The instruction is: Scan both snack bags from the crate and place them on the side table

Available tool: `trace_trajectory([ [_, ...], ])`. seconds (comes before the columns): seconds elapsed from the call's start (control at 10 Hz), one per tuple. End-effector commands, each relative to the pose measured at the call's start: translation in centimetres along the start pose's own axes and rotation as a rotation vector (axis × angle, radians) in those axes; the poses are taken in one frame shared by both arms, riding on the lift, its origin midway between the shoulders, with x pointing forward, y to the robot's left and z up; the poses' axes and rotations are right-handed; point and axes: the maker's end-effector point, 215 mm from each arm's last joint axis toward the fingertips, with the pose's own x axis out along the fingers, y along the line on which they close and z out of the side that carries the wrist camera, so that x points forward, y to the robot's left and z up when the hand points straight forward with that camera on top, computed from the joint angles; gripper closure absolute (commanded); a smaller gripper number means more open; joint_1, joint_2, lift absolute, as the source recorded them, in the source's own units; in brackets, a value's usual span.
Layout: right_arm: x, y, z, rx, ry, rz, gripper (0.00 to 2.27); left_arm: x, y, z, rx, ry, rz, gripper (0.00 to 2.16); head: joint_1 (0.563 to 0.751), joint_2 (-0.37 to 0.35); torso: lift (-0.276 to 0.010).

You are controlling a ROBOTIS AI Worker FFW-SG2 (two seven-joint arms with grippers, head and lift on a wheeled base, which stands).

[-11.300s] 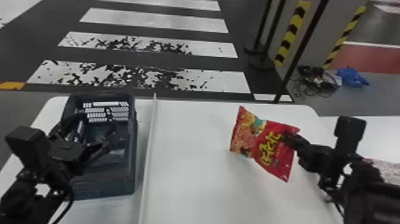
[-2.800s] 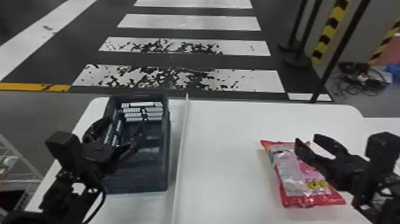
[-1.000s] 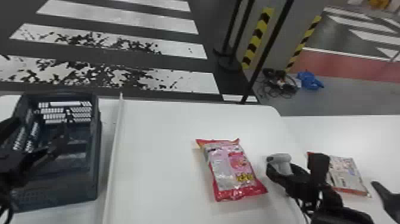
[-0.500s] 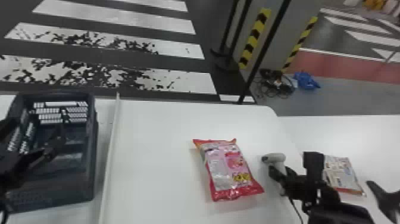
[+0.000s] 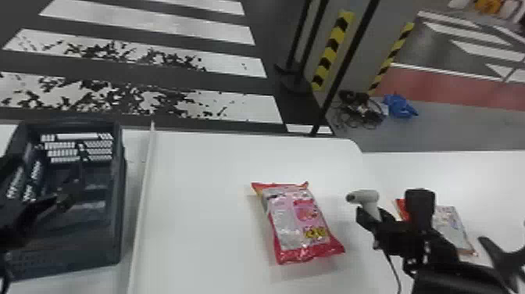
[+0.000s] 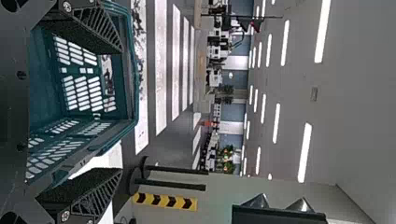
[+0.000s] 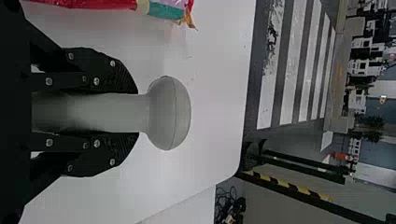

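My right gripper point(image 5: 373, 219) is shut on the white handheld scanner point(image 5: 367, 197), right of the red and pink snack bag point(image 5: 299, 223), which lies on the white table. In the right wrist view both fingers of the right gripper point(image 7: 133, 113) press the handle of the scanner point(image 7: 168, 113). The other snack bag point(image 5: 453, 226) lies on the side table point(image 5: 488, 176), partly behind the right arm. My left gripper point(image 5: 58, 199) is over the dark crate point(image 5: 119, 234); in the left wrist view the left gripper point(image 6: 119, 109) is open before the crate point(image 6: 133, 70).
A raised white strip point(image 5: 142, 203) runs along the table between crate and bag. A cable point(image 5: 392, 269) hangs below the scanner. Black posts and a striped pillar point(image 5: 332, 51) stand beyond the table, with a blue bundle point(image 5: 400, 106) on the floor.
The bag once held in my right gripper now lies on the table. The scanner has come into the right gripper and moved slightly away from me, clear of the arm's silhouette. The head view has turned right.
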Motion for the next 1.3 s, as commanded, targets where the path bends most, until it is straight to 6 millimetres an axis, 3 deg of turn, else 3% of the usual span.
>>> trace_trajectory([
  [0.0,-0.5,2.9,1.2,-0.009,-0.003,0.047,2.24,0.0,0.0,0.0,0.000,0.000,0.000,0.10,0.695,-0.279,-0.098],
  [0.3,0.1,8.1,2.1,-0.037,0.008,0.133,2.24,-0.2,0.2,-0.2,0.000,0.004,0.004,0.10,0.695,-0.219,-0.098],
  [0.5,0.3,10.1,2.4,-0.052,0.012,0.164,2.24,-0.3,0.4,-0.2,0.000,0.004,0.006,0.10,0.695,-0.175,-0.098],
  [0.8,0.4,11.7,2.9,-0.071,0.012,0.184,2.24,-0.2,0.5,-0.1,0.001,0.002,0.006,0.10,0.695,-0.145,-0.098],
  [1.2,0.6,11.9,2.9,-0.070,0.014,0.187,2.24,-0.3,0.7,-0.1,0.000,0.001,0.010,0.10,0.695,-0.128,-0.098],
])
